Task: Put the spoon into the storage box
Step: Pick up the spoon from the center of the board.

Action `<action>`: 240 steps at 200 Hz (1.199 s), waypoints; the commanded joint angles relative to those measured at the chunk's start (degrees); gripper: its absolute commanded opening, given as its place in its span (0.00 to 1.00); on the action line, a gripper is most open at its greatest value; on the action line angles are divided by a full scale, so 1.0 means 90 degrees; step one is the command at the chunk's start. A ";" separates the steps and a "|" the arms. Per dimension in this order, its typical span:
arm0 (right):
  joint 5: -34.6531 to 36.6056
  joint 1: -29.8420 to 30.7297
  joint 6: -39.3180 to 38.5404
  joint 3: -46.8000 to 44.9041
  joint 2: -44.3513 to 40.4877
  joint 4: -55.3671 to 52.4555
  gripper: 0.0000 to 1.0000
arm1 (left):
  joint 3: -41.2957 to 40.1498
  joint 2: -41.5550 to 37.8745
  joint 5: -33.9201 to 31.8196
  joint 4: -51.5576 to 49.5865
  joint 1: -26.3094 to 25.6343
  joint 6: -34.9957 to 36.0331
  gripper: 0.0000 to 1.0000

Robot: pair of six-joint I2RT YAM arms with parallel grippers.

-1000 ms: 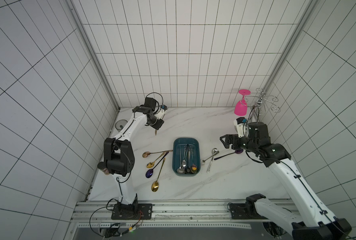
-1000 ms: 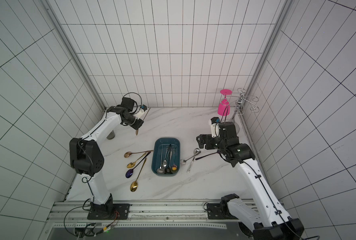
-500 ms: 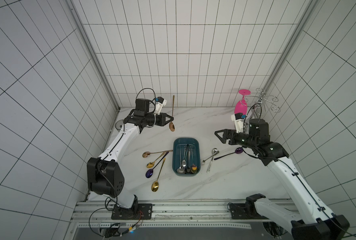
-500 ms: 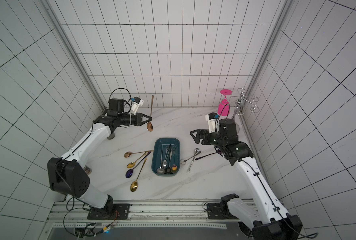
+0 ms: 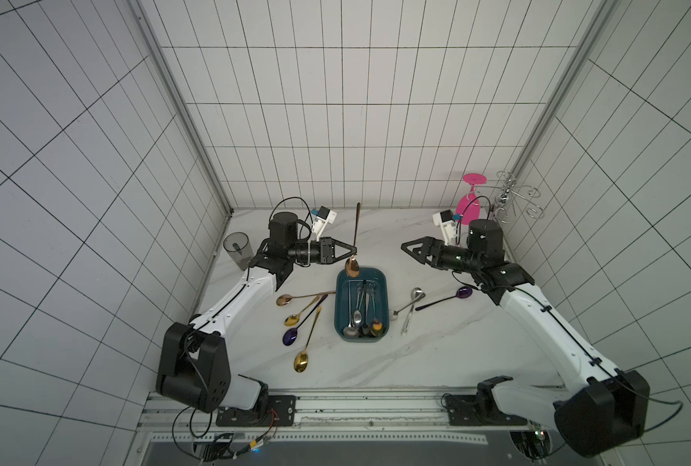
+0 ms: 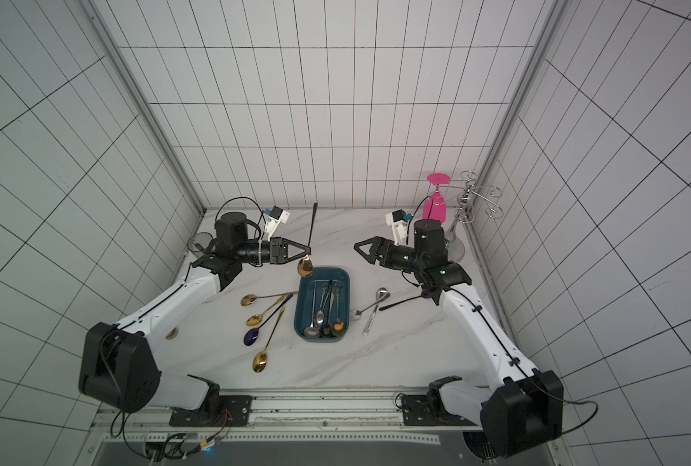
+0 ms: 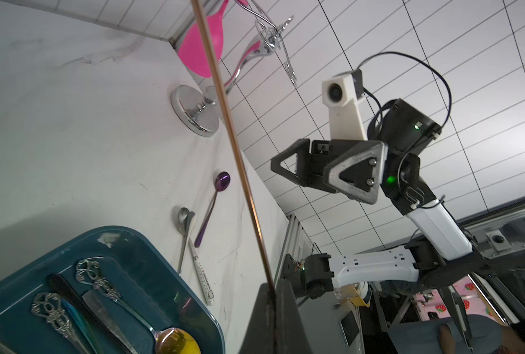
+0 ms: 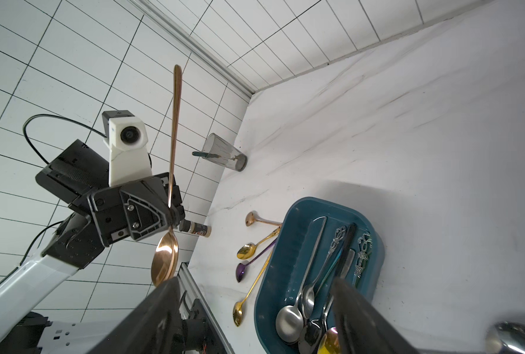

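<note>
With left gripper jaws pinched on the neck of the copper spoon, holds it upright, bowl down above the 12 o'clock rim of the storage box, with right gripper gaping empty at 3 o'clock.

Copper-toned spoon, mirror-polished metal, pinched in the matt black plastic left claw. Just below the claw, storage box: smooth teal plastic w/ soft sheen, holding shiny silver-metal spoons. Under both, tabletop is smooth white marble-look w/ grey veins; below the claw's wrist, loose gold-finish spoons gleam; behind its arm, a smoky see-through plastic cup.
</note>
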 commanded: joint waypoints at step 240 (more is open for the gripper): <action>-0.1207 0.0755 0.3555 0.1374 0.2638 0.4357 0.00 | -0.1008 -0.0385 0.0388 0.1500 -0.0679 -0.0607 0.00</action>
